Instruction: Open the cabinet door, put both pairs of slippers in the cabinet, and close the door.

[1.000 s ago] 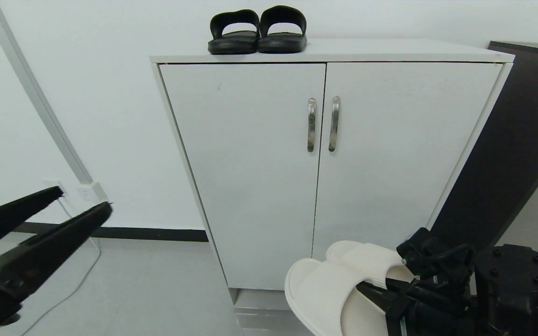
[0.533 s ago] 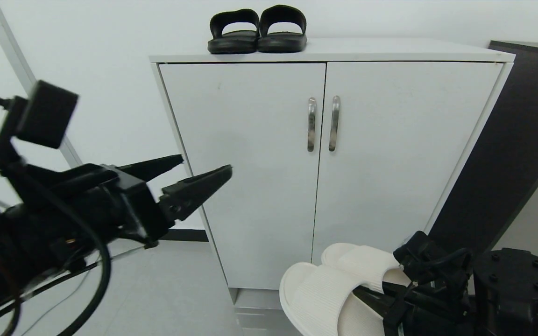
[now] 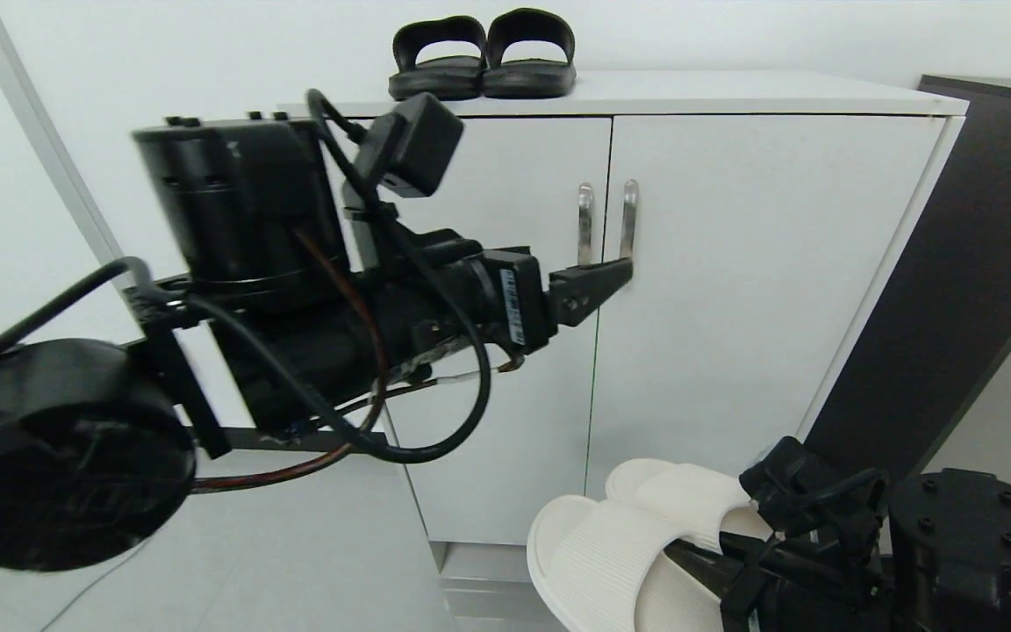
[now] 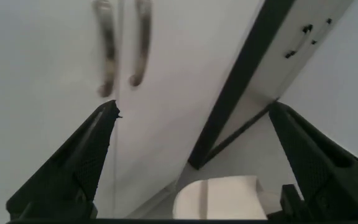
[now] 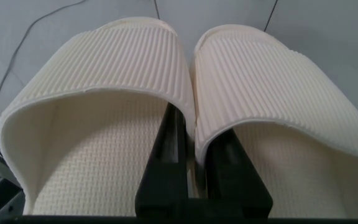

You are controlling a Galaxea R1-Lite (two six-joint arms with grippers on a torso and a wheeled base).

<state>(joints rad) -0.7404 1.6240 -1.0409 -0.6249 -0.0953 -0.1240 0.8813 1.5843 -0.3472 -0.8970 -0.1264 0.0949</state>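
- We log the cabinet (image 3: 777, 92): white, standing against the wall, both doors (image 3: 734, 333) shut.
- The left end effector (image 3: 604, 279) is raised in front of the doors. Its fingers (image 4: 82, 162) are spread wide with nothing between them. The tip sits just beside the lower ends of the handles (image 3: 627, 219); we cannot tell whether it touches them.
- The white slippers (image 3: 637, 535) lie side by side, low before the right-hand door. The right end effector (image 5: 194, 180) is clamped on their adjoining strap walls.
- The black slippers (image 3: 482, 57) sit as a pair on the cabinet top, on its left half.
- The handles are two upright metal bars, one on each side of the door seam.
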